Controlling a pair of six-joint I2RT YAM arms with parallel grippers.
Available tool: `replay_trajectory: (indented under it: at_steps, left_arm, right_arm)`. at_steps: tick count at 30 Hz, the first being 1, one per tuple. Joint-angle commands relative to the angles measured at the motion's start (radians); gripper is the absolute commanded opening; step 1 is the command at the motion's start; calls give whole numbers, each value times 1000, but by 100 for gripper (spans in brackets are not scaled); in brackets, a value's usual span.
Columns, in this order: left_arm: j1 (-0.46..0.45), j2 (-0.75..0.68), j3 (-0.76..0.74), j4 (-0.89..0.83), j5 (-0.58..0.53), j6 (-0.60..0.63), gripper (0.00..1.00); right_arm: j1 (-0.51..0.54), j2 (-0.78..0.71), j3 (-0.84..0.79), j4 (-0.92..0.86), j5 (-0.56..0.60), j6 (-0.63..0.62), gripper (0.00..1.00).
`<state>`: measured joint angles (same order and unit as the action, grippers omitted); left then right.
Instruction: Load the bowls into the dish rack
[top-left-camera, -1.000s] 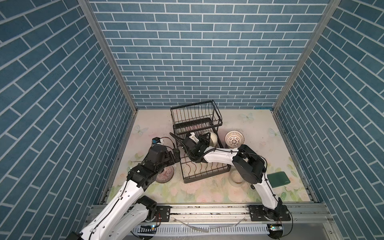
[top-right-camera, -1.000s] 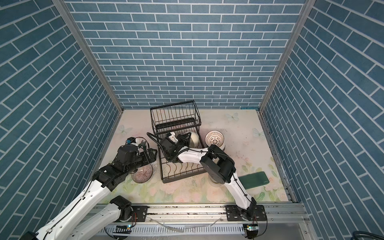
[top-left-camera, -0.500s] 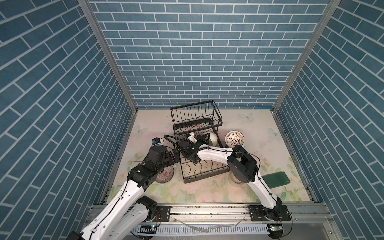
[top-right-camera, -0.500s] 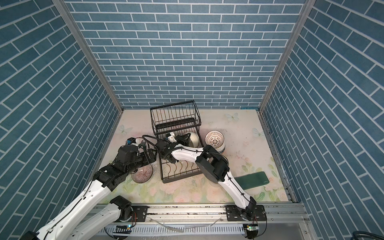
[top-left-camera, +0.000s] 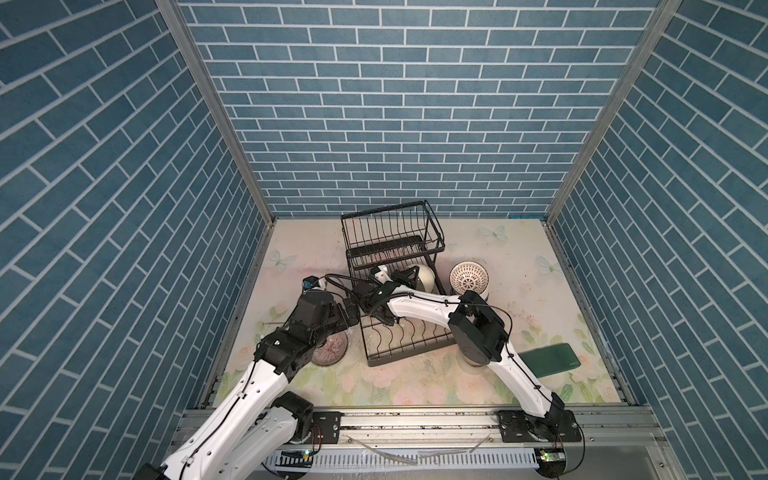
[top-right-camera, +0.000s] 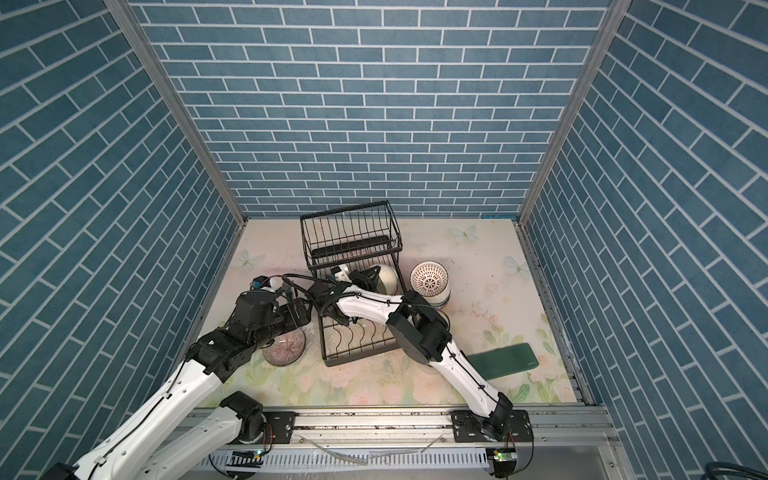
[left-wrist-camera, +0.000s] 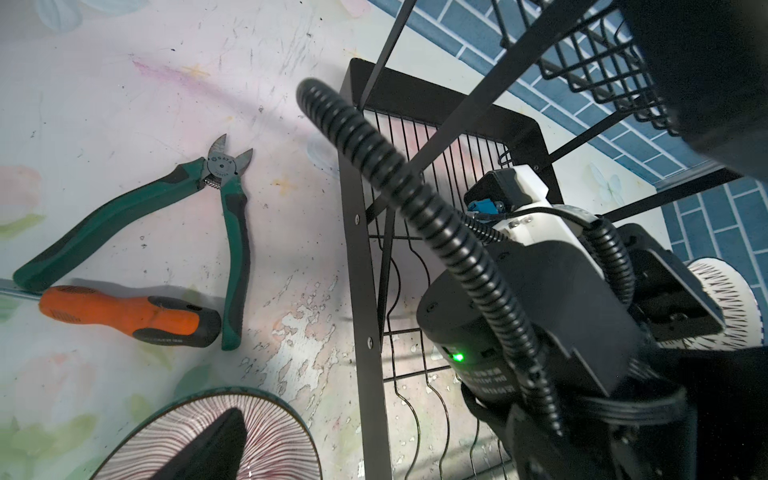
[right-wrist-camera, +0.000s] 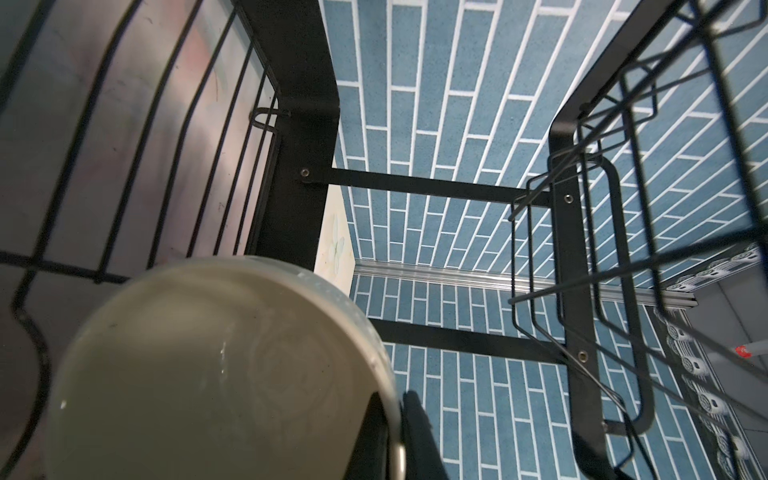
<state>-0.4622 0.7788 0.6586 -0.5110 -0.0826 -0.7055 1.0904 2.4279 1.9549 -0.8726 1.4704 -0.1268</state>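
Presently the cream bowl (right-wrist-camera: 216, 365) sits tipped on its side in the lower tier of the rack (top-left-camera: 390, 232), and I note the right gripper (right-wrist-camera: 395, 415) has its fingers pinching the rim. The left gripper (top-left-camera: 352, 313) hangs with fingers spread wide over the striped bowl (top-left-camera: 330, 351), which is on the table (top-left-camera: 519, 257) just left of the rack. A lattice bowl (top-left-camera: 468, 279) stands to the right.

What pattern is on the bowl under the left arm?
Bowl: fine maroon radial stripes on white; left wrist view.
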Motion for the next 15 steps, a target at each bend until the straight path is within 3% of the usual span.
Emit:
replay_trajectory:
  at_steps: [1,15]
  left_arm:
    - [1,-9,-12,17,9,12,100]
    - [6,-10,-12,11,5,17,100]
  right_arm:
    - [10,114,18,-130,-212,90,3]
    - [15,152,87,-197,-257,139,20]
